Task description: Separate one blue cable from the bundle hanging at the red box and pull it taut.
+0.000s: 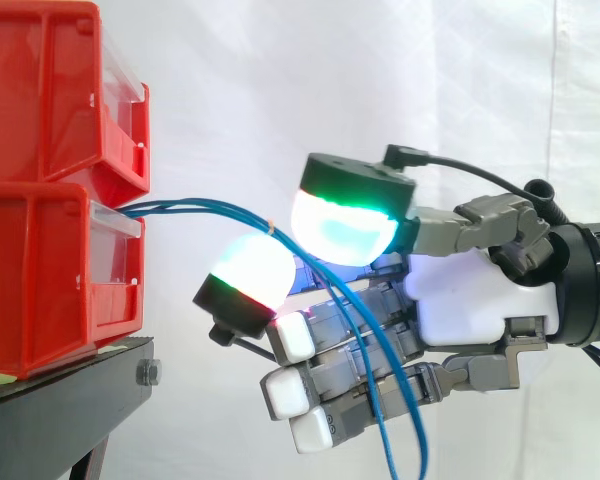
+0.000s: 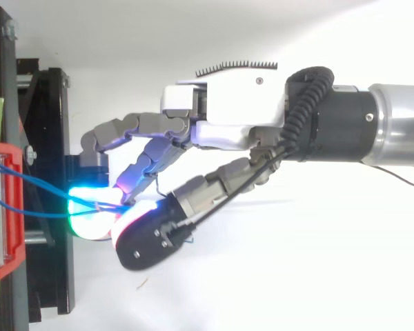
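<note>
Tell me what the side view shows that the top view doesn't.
Side view: two stacked red plastic bins on a black stand, with the thin blue cables coming out at the lower bin's top edge, then hanging down across the robot hand. Top view: two cable strands spread apart at the bin and converging at the glowing pads, plus the silver and black arm. Both: the robot hand's pads closed on the cables just off the bins.

A white curtain (image 1: 280, 80) hangs behind a black stand (image 1: 60, 410).
</note>
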Controlling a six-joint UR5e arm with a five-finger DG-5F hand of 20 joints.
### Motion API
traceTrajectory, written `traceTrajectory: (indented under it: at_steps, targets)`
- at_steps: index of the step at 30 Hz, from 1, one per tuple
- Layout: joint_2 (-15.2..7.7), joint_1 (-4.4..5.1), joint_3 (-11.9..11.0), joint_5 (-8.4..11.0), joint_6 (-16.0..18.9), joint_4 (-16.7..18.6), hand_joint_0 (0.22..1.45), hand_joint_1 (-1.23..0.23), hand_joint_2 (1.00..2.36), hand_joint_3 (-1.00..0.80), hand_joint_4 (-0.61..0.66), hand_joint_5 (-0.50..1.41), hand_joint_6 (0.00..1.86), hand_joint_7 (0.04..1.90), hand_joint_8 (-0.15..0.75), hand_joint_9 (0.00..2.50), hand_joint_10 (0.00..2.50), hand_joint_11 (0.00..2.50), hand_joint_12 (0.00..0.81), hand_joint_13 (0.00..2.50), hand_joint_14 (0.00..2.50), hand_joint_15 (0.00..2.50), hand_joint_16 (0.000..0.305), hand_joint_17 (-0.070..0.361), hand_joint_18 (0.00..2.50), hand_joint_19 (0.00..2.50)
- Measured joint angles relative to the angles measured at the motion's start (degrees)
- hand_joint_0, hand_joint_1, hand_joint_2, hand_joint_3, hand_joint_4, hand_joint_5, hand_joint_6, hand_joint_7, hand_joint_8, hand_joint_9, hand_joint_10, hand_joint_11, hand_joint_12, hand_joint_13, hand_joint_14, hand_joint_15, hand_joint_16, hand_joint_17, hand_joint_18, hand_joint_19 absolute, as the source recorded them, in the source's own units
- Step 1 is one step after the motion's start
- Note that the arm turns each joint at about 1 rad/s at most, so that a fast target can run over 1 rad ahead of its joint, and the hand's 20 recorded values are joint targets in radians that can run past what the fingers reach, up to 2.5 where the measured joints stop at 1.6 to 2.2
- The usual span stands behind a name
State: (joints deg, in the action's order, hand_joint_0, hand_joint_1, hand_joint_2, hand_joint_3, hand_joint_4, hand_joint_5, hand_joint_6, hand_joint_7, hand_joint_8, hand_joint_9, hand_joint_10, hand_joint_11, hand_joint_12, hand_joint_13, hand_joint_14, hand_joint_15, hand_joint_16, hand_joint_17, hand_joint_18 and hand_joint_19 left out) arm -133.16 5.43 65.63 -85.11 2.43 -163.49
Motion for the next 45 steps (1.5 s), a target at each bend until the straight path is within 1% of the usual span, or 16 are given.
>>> traceTrajectory:
  at_steps: [2, 4, 5, 7, 9, 14, 21, 25, 30, 33, 34, 35, 37, 41, 44, 45]
  targets:
    - [0.0, 0.17, 0.0, 0.33, 0.0, 0.0, 0.61, -0.82, 1.00, -0.50, 0.08, -0.16, 0.58, 1.27, 0.260, 0.84, 0.02, 0.77, 0.302, 0.82, 0.02, 0.57, 0.033, 0.073, 0.62, 0.50]
    - [0.0, 0.34, 0.0, 0.57, 0.1, 0.0, 0.60, -0.79, 1.00, -0.50, 0.11, -0.16, 0.66, 1.16, 0.269, 0.89, 0.03, 0.79, 0.300, 0.86, 0.02, 0.57, 0.033, 0.073, 0.66, 0.50]
    - [0.0, 0.42, 0.0, 0.67, 0.1, 0.0, 0.59, -0.72, 1.00, -0.50, 0.12, -0.16, 0.67, 1.15, 0.280, 0.92, 0.02, 0.80, 0.300, 0.87, 0.02, 0.57, 0.033, 0.074, 0.68, 0.52]
    - [0.0, 0.53, 0.0, 0.75, 0.2, 0.0, 0.59, -0.67, 1.00, -0.50, 0.12, -0.16, 0.67, 1.15, 0.280, 0.93, 0.03, 0.81, 0.306, 0.89, 0.02, 0.58, 0.033, 0.074, 0.69, 0.52]
    - [0.0, 0.60, 0.0, 0.79, 0.2, 0.0, 0.59, -0.54, 1.00, -0.50, 0.12, -0.15, 0.66, 1.16, 0.284, 0.95, 0.03, 0.80, 0.307, 0.91, 0.02, 0.59, 0.033, 0.073, 0.71, 0.54]
    - [0.0, 0.69, 0.0, 0.86, 0.2, 0.0, 0.62, -0.48, 1.00, -0.44, 0.10, -0.15, 0.65, 1.18, 0.287, 0.97, 0.03, 0.79, 0.307, 0.92, 0.02, 0.59, 0.033, 0.073, 0.72, 0.55]
    - [0.0, 0.72, 0.0, 0.93, 0.2, 0.1, 0.61, -0.59, 1.01, -0.38, 0.10, -0.15, 0.66, 1.22, 0.293, 0.96, 0.03, 0.82, 0.318, 0.93, 0.02, 0.60, 0.034, 0.077, 0.72, 0.55]
    - [0.0, 0.72, 0.0, 1.10, 0.2, 0.2, 0.61, -0.68, 1.01, -0.39, 0.12, -0.18, 0.74, 1.13, 0.295, 0.95, 0.03, 0.83, 0.322, 0.93, 0.02, 0.60, 0.035, 0.078, 0.73, 0.54]
    - [0.0, 0.71, 0.0, 1.17, 0.2, 0.2, 0.64, -0.80, 1.02, -0.26, 0.12, -0.22, 0.85, 1.07, 0.278, 0.91, 0.03, 0.92, 0.325, 0.90, 0.02, 0.63, 0.036, 0.080, 0.72, 0.57]
    - [0.0, 0.72, 0.0, 1.17, 0.2, 0.2, 0.62, -0.83, 1.01, -0.39, 0.12, -0.22, 0.86, 1.06, 0.280, 0.90, 0.03, 0.93, 0.328, 0.89, 0.02, 0.64, 0.037, 0.082, 0.72, 0.57]
    - [0.0, 0.72, 0.0, 1.18, 0.2, 0.2, 0.59, -0.80, 1.00, -0.48, 0.13, -0.22, 0.86, 1.04, 0.281, 0.91, 0.03, 0.92, 0.327, 0.90, 0.02, 0.63, 0.037, 0.083, 0.74, 0.57]
    - [0.0, 0.72, 0.0, 1.20, 0.2, 0.2, 0.57, -0.77, 1.00, -0.50, 0.13, -0.22, 0.86, 1.03, 0.281, 0.93, 0.03, 0.93, 0.329, 0.91, 0.02, 0.63, 0.038, 0.085, 0.75, 0.57]
    - [0.0, 0.72, 0.0, 1.22, 0.2, 0.1, 0.53, -0.62, 1.00, -0.50, 0.15, -0.20, 0.86, 1.03, 0.294, 0.99, 0.03, 0.93, 0.336, 0.94, 0.02, 0.64, 0.040, 0.089, 0.80, 0.57]
    - [0.0, 0.72, 0.0, 1.25, 0.1, 0.1, 0.56, -0.43, 1.00, -0.50, 0.14, -0.19, 0.85, 1.02, 0.299, 1.02, 0.03, 0.92, 0.334, 0.95, 0.02, 0.63, 0.039, 0.087, 0.81, 0.59]
    - [0.0, 0.77, 0.0, 1.30, 0.1, 0.1, 0.59, -0.42, 1.00, -0.49, 0.13, -0.19, 0.84, 1.04, 0.294, 1.02, 0.03, 0.91, 0.334, 0.96, 0.02, 0.65, 0.038, 0.086, 0.80, 0.60]
    - [0.0, 0.79, 0.0, 1.34, 0.1, 0.1, 0.61, -0.47, 1.01, -0.42, 0.12, -0.19, 0.84, 1.04, 0.293, 1.02, 0.03, 0.93, 0.335, 0.96, 0.02, 0.64, 0.038, 0.086, 0.80, 0.60]
